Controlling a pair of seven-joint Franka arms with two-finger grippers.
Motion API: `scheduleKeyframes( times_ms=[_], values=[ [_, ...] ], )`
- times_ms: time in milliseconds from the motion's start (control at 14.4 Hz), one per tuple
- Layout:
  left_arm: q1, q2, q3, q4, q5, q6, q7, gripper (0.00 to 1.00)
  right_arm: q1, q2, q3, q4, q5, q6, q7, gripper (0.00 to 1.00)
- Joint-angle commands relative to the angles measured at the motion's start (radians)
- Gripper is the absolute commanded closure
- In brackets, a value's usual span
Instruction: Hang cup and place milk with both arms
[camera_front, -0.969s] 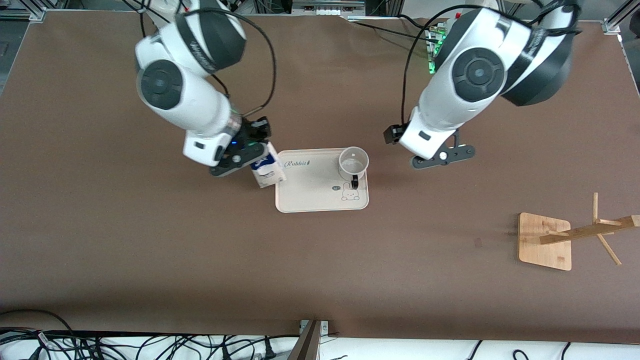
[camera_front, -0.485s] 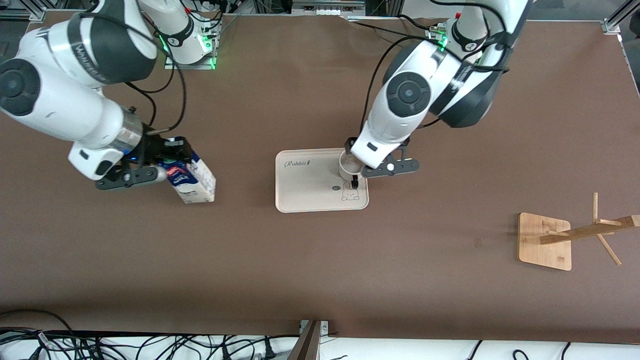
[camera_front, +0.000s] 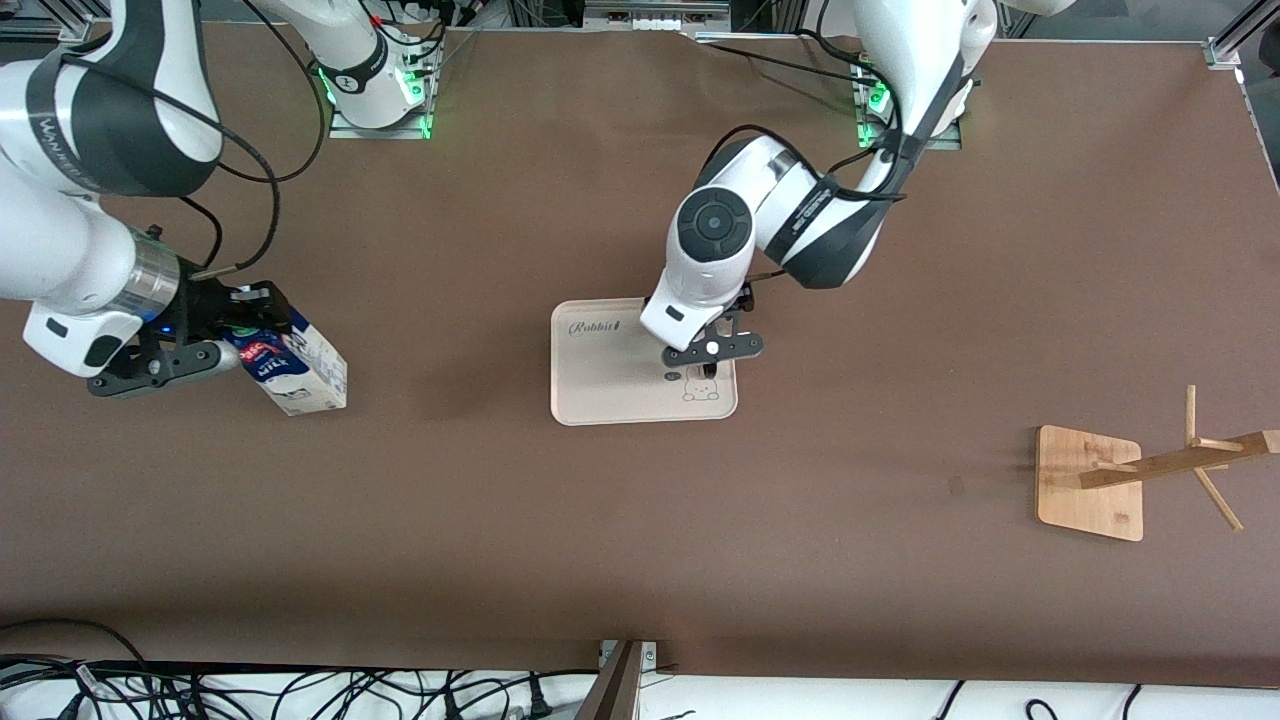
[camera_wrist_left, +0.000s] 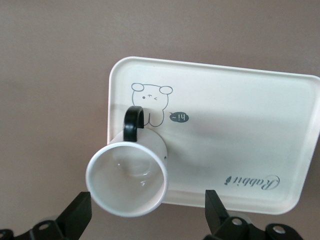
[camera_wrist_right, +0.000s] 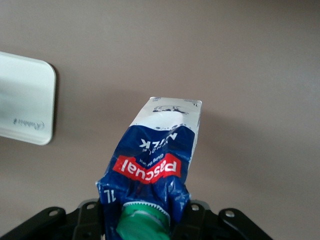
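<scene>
The milk (camera_front: 295, 368), a blue and white carton with a green cap (camera_wrist_right: 144, 223), hangs tilted over bare table toward the right arm's end. My right gripper (camera_front: 243, 332) is shut on its gabled top (camera_wrist_right: 150, 165). The cup (camera_wrist_left: 127, 185) stands upright on the cream tray (camera_wrist_left: 240, 130), in the corner by the bear drawing, with its black handle (camera_wrist_left: 133, 122) toward the front camera. My left gripper (camera_wrist_left: 146, 220) hovers low over it, open, one finger (camera_wrist_left: 75, 220) on each side of the rim. In the front view the left gripper (camera_front: 706, 357) hides the cup except its handle (camera_front: 708, 373).
The tray (camera_front: 600, 370) lies mid-table. A wooden mug rack (camera_front: 1090, 482) with slanted pegs stands toward the left arm's end, nearer the front camera. A corner of the tray (camera_wrist_right: 25, 105) shows in the right wrist view.
The right arm has carried the milk away from the tray's edge toward its own end of the table. The left arm has swung over the tray and come down above the cup.
</scene>
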Motion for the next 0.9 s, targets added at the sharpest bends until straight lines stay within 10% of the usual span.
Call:
scheduleKeyframes(
  times_ms=[0, 277, 692, 831],
  values=[
    [-0.034, 0.070, 0.009, 0.004, 0.064, 0.073, -0.067, 0.00, -0.032, 0.005, 0.001, -0.002, -0.014, -0.029, -0.038, 0.49],
    [-0.060, 0.107, 0.011, 0.003, 0.099, 0.097, -0.117, 0.00, -0.065, 0.023, -0.001, -0.006, -0.043, -0.068, -0.040, 0.49],
    [-0.062, 0.115, 0.008, -0.007, 0.092, 0.096, -0.127, 1.00, -0.090, 0.089, -0.001, -0.014, -0.048, -0.141, -0.066, 0.49],
    [-0.057, 0.110, 0.008, 0.001, 0.084, 0.094, -0.128, 1.00, -0.090, 0.122, -0.001, -0.014, -0.048, -0.139, -0.066, 0.48]
  ],
)
